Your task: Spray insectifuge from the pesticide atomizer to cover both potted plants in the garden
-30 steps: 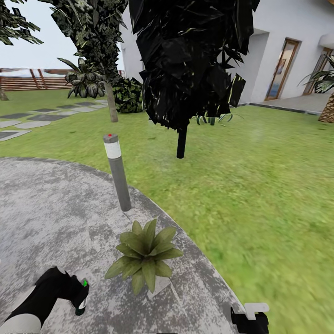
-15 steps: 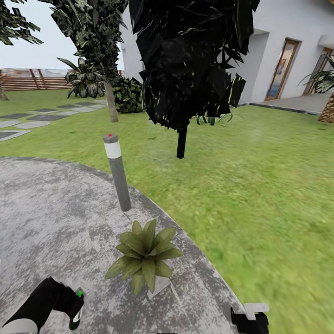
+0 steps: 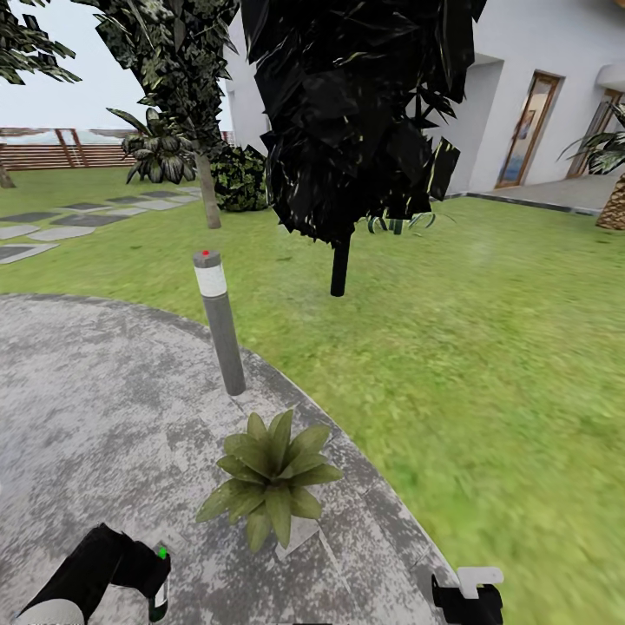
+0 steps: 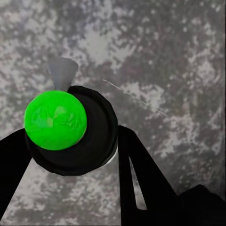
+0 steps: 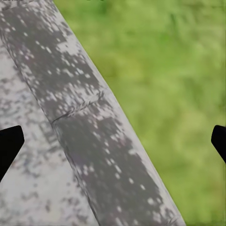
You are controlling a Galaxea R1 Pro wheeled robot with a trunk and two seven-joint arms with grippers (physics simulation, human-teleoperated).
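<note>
Head view: left gripper [image 3: 154,580] low at the near edge of the stone patio [image 3: 87,408], clamped on the pesticide atomizer [image 3: 160,583] (green spot on top). Left wrist view: atomizer cap [image 4: 55,120] seated between two black fingers [image 4: 141,174], grey nozzle pointing away over bare stone. Pick-up step judged complete.

One potted plant [image 3: 271,479] just ahead and to the right of the held sprayer, near the patio rim, beside a grey bollard light [image 3: 219,323]. No spray or wetting visible on the leaves; coverage judged not yet started. Second plant still to be located and treated.

Right gripper [image 3: 467,595] idle at the lower right, over the border between patio and lawn [image 3: 486,347]. Right wrist view: fingertips [image 5: 9,146] wide apart at both frame edges, nothing between them.

Remaining: aim nozzle at first plant, spray to full cover, repeat on the other.
</note>
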